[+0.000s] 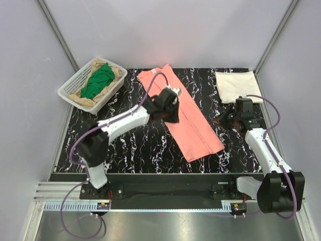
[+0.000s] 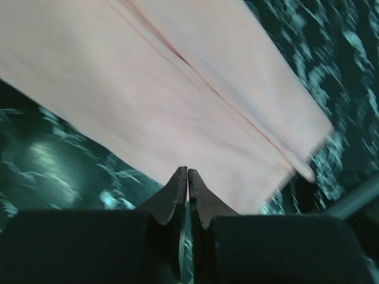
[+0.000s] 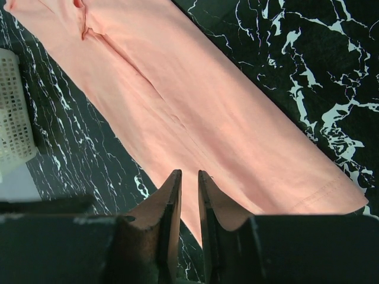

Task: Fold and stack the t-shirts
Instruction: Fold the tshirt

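Salmon-pink cloth t-shirt (image 1: 193, 128) lies on black marbled counter (image 1: 145, 145) as long strip, sides folded in, likely awaiting your cross-fold. Your left tool (image 2: 188, 171): tips together, empty. Right tool (image 3: 189, 174): narrow gap, empty. Cream-white folded t-shirt (image 1: 235, 85) starts stack.

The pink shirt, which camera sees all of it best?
The top view: the pink shirt shows end to end, only the left arm covering a little. The right wrist view is sharp but cuts off its edges; the left wrist view is a blurry piece.
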